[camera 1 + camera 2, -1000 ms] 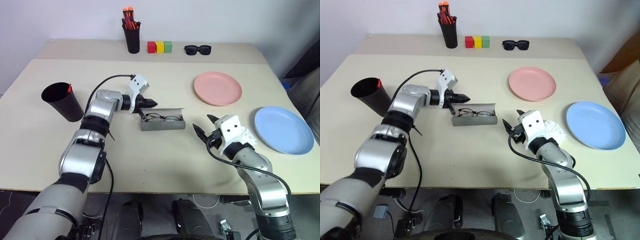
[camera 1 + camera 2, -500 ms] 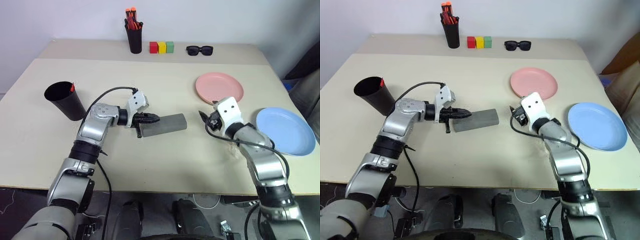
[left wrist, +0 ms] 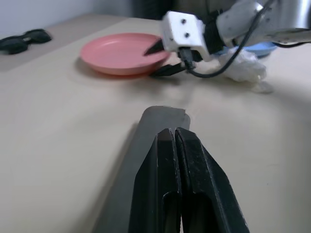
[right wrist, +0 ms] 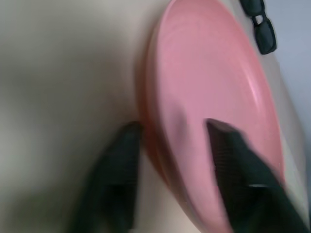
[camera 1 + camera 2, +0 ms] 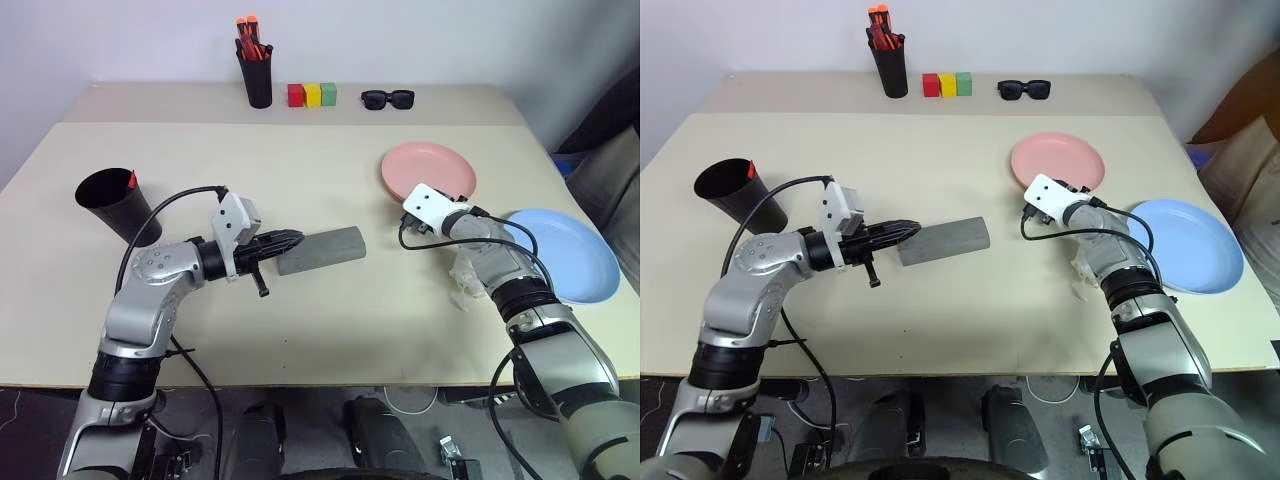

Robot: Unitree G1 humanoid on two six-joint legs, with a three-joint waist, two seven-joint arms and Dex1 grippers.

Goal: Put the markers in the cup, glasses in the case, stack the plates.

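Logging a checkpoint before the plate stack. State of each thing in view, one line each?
case: lid shut, flat on table.
pink plate: on table, unstacked; near rim between the fingers of the right gripper.
blue plate: on table, apart from the pink one.
cup: upright, red marker tip at rim.
left gripper: shut, empty, over the case.

We see a wide beige table [image 5: 330, 330] with a seam running across its far part, set against a plain pale wall [image 5: 450, 40]. The light is even and soft, with faint shadows on the tabletop. At the far right, beside the table, something dark [image 5: 610, 125] stands. Under the near edge we see dark floor [image 5: 410, 440] with cables.
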